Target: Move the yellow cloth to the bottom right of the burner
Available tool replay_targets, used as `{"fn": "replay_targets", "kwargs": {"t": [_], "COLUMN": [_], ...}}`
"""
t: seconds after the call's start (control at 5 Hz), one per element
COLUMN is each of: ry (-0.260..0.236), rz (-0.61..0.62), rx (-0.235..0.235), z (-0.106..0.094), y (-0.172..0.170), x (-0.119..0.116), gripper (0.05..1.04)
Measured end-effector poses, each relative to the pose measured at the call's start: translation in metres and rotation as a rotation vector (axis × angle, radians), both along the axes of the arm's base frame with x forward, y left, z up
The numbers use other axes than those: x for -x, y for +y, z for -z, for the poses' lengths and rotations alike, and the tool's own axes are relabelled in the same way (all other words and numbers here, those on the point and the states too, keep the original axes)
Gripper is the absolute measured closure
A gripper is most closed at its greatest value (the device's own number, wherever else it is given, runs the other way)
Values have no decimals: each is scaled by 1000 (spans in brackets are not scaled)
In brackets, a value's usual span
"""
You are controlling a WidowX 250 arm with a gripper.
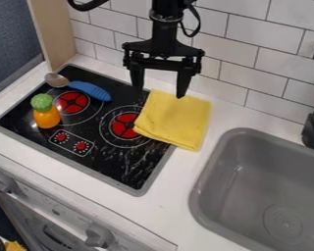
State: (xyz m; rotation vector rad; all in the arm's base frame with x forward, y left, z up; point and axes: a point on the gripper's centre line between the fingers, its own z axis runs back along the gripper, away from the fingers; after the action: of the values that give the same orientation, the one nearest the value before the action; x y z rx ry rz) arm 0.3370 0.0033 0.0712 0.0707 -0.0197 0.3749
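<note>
The table [176,196] bore the stovetop [130,174], whose lower right corner, below and right of the right-hand burner [125,125], was the likely goal. The yellow cloth [176,120] lay across the stovetop's right edge, partly over that burner's outer ring and partly on the table. The claw [160,92] stood wide, its fingers well parted at the cloth's upper edge, holding nothing visible. A sound grasp would have called for centring the claw over the fabric, lowering until the tips just met it, and pinching several layers together; one thin layer might have unfolded. A low lift and a short diagonal carry toward the front would have suited best, with the release made close to the surface to keep the folds together. As to materials, the sink [199,188] was matt grey with rounded corners; the stovetop, glossy black with pale streaks and a grey rim; the cloth, soft, folded and roughly square; the spoon [91,89], blue and ribbed at its handle; the toy vegetable [47,117], smooth, orange and green-topped.
</note>
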Motion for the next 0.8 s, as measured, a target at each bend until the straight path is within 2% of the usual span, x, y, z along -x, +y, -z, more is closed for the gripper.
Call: {"fn": "replay_targets", "kwargs": {"t": [0.2,0.4,0.8], "ry": [33,24,-57], "rz": [6,85,180], "rx": [5,55,120], "z": [11,14,28], "y": [-1,4,4], "x": [1,-4,-21], "gripper": [84,84,84]}}
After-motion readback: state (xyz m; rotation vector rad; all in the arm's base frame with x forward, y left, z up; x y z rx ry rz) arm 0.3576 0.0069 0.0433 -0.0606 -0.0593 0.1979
